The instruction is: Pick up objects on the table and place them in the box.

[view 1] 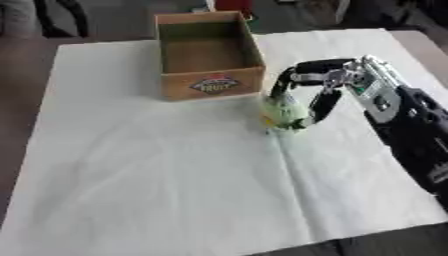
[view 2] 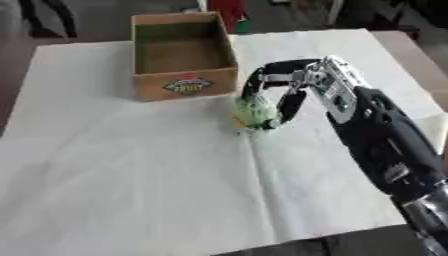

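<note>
Cloth (view 1: pixel 175 190) is nearest, white & creased, covering the table w/ nothing else on this near stretch. Right arm (view 2: pixel 385 145) comes in from the lower right, black w/ silver joints, reaching up & leftward across the cloth.

Right hand (view 1: pixel 337 80) sits mid-table, arched over a small pale green thing (view 1: pixel 284 114) w/ a bit of yellow on its left side. Fingers (view 1: pixel 282 86) curve down on its far/left side, thumb (view 1: pixel 320 107) drops on its right side, so the green thing sits right between them, tips at or touching its flanks. Looks like a pinch closing round it; can't tell if it's lifted off the cloth yet, it seems to be resting or barely clear. Too blurred to say what it is or to read a long axis; looks roughly round.

Box (view 1: pixel 210 55) is just beyond, cardboard, open top, label on the near wall, looks empty inside. It lies up & left of the green thing, near wall close by. So, my read: next move is short, raise, carry left & away over the near wall, let go. Left hand doesn't show; right is the only one placed for it.
</note>
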### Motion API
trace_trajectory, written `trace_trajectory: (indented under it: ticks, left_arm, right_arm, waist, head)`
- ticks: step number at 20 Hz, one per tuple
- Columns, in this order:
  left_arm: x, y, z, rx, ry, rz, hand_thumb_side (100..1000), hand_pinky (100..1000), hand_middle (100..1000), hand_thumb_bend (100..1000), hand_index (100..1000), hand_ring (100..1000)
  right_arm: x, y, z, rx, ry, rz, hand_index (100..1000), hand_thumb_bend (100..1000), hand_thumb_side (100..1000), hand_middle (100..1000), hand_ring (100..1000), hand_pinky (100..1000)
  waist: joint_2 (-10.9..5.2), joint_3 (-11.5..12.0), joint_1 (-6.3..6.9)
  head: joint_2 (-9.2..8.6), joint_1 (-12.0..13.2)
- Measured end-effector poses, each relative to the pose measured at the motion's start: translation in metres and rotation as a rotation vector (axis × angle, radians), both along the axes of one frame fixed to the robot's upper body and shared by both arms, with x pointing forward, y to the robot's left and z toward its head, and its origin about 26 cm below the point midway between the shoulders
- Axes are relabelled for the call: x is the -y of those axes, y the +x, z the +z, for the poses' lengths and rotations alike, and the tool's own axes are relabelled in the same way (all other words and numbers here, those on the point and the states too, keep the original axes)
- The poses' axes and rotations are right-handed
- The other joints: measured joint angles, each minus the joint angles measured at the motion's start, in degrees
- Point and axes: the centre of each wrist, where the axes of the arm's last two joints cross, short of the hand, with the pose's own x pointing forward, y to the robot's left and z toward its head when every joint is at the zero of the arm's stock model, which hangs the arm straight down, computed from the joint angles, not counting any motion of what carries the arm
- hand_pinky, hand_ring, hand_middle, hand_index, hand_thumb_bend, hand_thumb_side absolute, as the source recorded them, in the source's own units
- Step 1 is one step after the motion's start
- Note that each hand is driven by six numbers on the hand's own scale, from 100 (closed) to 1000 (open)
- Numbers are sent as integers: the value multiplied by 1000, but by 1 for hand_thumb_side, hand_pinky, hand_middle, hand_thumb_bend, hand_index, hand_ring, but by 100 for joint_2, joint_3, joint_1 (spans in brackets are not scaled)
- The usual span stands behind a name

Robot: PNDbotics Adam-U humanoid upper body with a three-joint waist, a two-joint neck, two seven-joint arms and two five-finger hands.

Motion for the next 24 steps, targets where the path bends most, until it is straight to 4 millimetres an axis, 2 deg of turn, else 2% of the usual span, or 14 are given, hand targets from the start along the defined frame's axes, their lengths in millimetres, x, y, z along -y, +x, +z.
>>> trace_trajectory:
  ticks: [1, 3, 5, 6, 7, 8, 11, 12, 14, 18, 24]
  left_arm:
    - [0, 0, 0, 0, 0, 0, 442, 759, 621, 191, 614, 656]
    - [0, 0, 0, 0, 0, 0, 443, 759, 621, 190, 614, 657]
    - [0, 0, 0, 0, 0, 0, 442, 759, 621, 189, 614, 656]
    - [0, 0, 0, 0, 0, 0, 442, 759, 621, 189, 614, 656]
    - [0, 0, 0, 0, 0, 0, 442, 759, 621, 189, 614, 656]
    - [0, 0, 0, 0, 0, 0, 443, 759, 621, 189, 614, 656]
    - [0, 0, 0, 0, 0, 0, 443, 759, 621, 188, 614, 656]
    - [0, 0, 0, 0, 0, 0, 443, 759, 621, 188, 614, 656]
    - [0, 0, 0, 0, 0, 0, 443, 759, 622, 188, 614, 656]
    - [0, 0, 0, 0, 0, 0, 443, 759, 622, 188, 615, 656]
    - [0, 0, 0, -1, 0, 0, 443, 759, 622, 187, 615, 657]
  right_arm:
    - [-1, 0, 0, 7, -3, 4, 735, 394, 100, 665, 797, 794]
    - [-2, 0, -1, 24, -9, 15, 711, 415, 100, 635, 785, 788]
    - [-2, 0, -2, 48, -20, 28, 668, 373, 100, 591, 761, 774]
    - [-2, 0, -3, 60, -23, 32, 631, 289, 100, 556, 739, 760]
    - [-1, 0, -4, 73, -25, 35, 609, 272, 100, 534, 728, 753]
    - [-1, 0, -5, 88, -25, 34, 547, 235, 100, 484, 698, 734]
    - [-1, 0, -7, 145, -21, 26, 466, 186, 100, 420, 659, 706]
    - [-1, 0, -8, 164, -16, 21, 410, 145, 100, 368, 618, 684]
    - [-1, 0, -10, 197, -7, 11, 366, 111, 100, 326, 587, 665]
    - [1, 2, -9, 245, 17, -10, 339, 100, 100, 297, 555, 652]
    - [-2, 9, 19, 315, 75, -33, 334, 103, 100, 290, 544, 648]
  waist:
    - [0, -2, 0]
    - [0, -6, 1]
    - [0, -12, 1]
    - [0, -16, 1]
    - [0, -19, 2]
    - [0, -21, 2]
    - [0, -21, 4]
    - [0, -21, 4]
    - [0, -20, 4]
    - [-1, -21, 4]
    - [-46, -35, 4]
  head:
    - [0, 0]
    - [0, 0]
    - [0, -1]
    - [0, -1]
    - [0, -1]
    - [0, -1]
    - [0, -2]
    - [0, -2]
    - [0, -2]
    - [0, -2]
    - [1, -2]
